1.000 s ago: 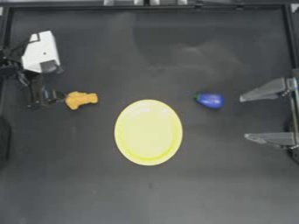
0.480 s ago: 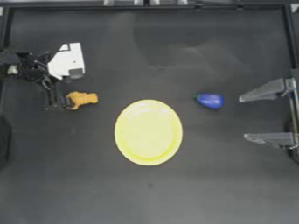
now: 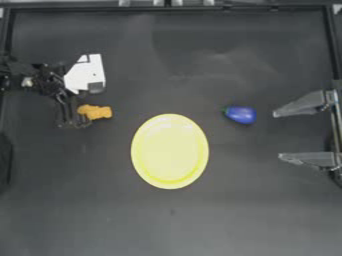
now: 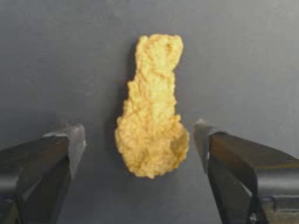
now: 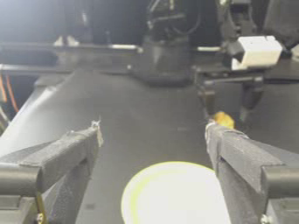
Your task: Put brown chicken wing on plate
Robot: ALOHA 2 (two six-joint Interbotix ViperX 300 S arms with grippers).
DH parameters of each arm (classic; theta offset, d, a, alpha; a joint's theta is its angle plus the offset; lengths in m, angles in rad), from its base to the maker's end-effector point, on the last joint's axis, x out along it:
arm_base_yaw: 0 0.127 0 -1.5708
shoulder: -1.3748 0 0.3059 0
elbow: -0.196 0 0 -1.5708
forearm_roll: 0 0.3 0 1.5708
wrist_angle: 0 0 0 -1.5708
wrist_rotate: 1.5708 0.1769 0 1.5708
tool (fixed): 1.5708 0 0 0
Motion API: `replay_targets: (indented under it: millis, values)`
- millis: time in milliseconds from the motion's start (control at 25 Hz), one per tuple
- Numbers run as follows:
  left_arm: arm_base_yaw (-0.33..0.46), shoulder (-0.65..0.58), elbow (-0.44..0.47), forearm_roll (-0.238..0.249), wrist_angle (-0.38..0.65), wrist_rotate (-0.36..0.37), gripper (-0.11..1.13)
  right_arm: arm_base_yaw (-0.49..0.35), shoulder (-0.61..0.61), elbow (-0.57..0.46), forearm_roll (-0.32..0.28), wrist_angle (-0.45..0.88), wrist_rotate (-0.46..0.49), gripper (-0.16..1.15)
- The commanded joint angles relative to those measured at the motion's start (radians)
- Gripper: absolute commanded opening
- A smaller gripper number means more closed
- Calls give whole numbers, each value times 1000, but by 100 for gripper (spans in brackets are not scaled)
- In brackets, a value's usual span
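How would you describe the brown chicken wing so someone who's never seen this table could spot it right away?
Start at the big pale yellow plate in the middle of the dark table, then look toward the left arm's side. The brown chicken wing lies there on the table, between the open jaws of the left gripper. It is small, lumpy and golden orange-brown, unlike the smooth blue object on the plate's other side.

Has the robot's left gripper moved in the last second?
Yes. The left gripper shifted toward the plate, its jaws open on either side of the brown chicken wing, which stayed put.
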Motion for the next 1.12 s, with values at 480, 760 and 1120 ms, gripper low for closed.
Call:
replay_targets:
  millis: [480,760,1120]
  values:
    - [-32,29,-40,-3,-2,5,49,0,8,-11,3,-8,2,100]
    - [-48,6,-48,-3,15,14,14,0,8,-11,3,-5,2,100]
    - [-87,-141,-137,-3,41,15,16,0,8,-11,11,-5,2,100]
